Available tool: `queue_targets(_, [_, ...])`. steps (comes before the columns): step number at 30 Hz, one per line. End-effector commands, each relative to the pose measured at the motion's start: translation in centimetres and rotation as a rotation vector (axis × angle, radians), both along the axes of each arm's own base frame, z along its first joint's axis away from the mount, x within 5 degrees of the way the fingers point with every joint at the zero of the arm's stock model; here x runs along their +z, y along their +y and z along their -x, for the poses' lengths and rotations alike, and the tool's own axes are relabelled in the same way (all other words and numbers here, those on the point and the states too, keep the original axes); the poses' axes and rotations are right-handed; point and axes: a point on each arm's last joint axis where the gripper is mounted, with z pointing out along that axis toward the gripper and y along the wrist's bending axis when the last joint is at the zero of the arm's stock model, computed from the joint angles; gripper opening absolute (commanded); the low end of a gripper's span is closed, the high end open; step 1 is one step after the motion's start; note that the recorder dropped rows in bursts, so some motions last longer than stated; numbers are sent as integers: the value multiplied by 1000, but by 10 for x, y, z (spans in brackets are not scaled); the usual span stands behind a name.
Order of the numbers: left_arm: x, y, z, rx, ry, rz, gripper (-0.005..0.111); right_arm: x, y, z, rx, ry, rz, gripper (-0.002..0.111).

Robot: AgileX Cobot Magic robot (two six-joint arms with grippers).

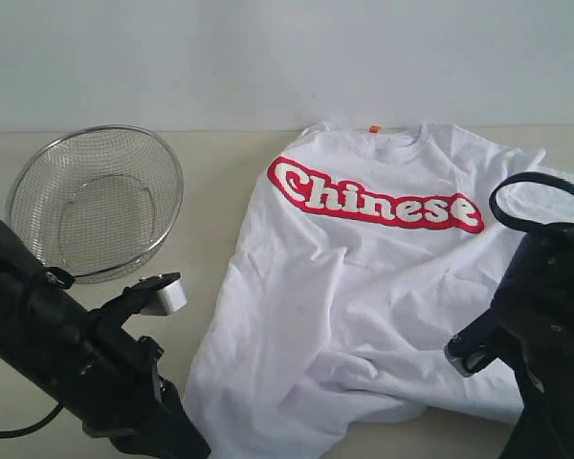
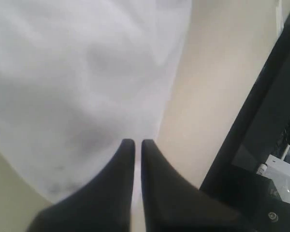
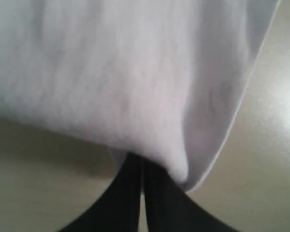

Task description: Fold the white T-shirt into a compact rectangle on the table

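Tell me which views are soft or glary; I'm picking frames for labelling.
Exterior view: evenly lit and sharp, lettering on the white T-shirt readable, mesh basket crisp. Left wrist view: shirt cloth blurred and nearly featureless. Right wrist view: soft focus too, with a pale sheen on the table.

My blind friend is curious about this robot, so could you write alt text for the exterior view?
A white T-shirt with a red "Chinese" band lies rumpled on a pale table, a wire-mesh basket to its left. The left arm and right arm, both black, reach in from the lower corners.
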Motion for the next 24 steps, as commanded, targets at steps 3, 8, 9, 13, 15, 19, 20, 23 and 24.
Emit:
queue_targets(3, [1, -1, 4, -35, 14, 14, 5, 1, -2, 9, 66, 128, 7, 0])
queue_targets(8, [1, -1, 4, -40, 13, 15, 5, 1, -1, 12, 95, 178, -11, 0])
queue_targets(9, [1, -1, 5, -41, 14, 16, 5, 1, -1, 12, 95, 172, -12, 0])
queue_targets(13, [1, -1, 5, -41, 14, 16, 5, 1, -1, 9, 99, 133, -10, 0])
queue_targets(15, [1, -1, 5, -42, 13, 16, 5, 1, -2, 6, 94, 110, 10, 0])
queue_targets(19, [1, -1, 5, -45, 11, 17, 5, 0, -1, 2, 93, 56, 0, 0])
queue_targets(20, [1, -1, 5, -45, 11, 17, 5, 0, 0, 0, 94, 40, -10, 0])
queue_targets(23, [1, -1, 5, -46, 9, 18, 5, -1, 1, -3, 86, -8, -28, 0])
queue_targets(24, [1, -1, 5, -46, 9, 18, 5, -1, 2, -4, 87, -17, -30, 0])
